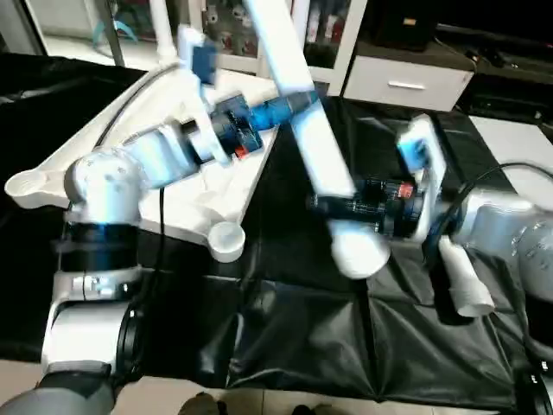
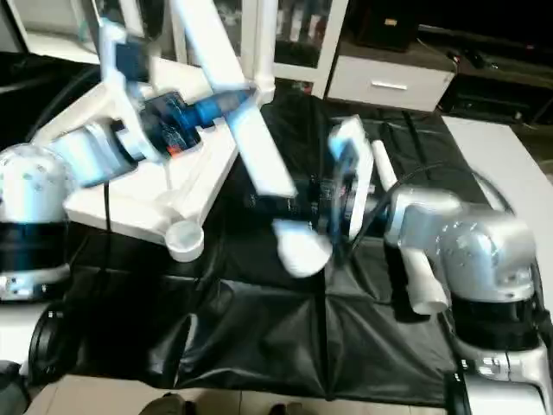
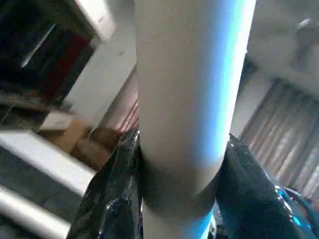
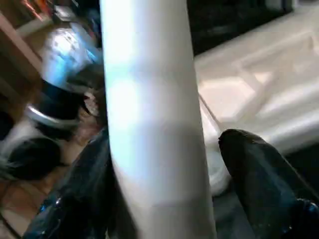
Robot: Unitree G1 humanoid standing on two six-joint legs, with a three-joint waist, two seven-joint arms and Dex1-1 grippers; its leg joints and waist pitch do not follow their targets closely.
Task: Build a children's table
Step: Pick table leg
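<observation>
I am clamping my left gripper (image 1: 289, 108) on, and holding my right gripper (image 1: 333, 206) open around, one white leg (image 1: 298, 95), slanting mid-frame beside the upturned tabletop (image 1: 194, 207) at left

Left hand (image 1: 289, 108) (image 1: 333, 206) seemingly clamped, both raised.

A long white leg (image 1: 298, 104) slants across the middle of the black-covered surface (image 1: 302, 337), barring the way between the two arms. The upturned table top (image 1: 194, 194) takes up the left side, its corner socket (image 1: 226, 239) jutting toward the middle. Another leg (image 1: 462, 277) lies beside the right arm. The near strip of the surface lies open.
</observation>
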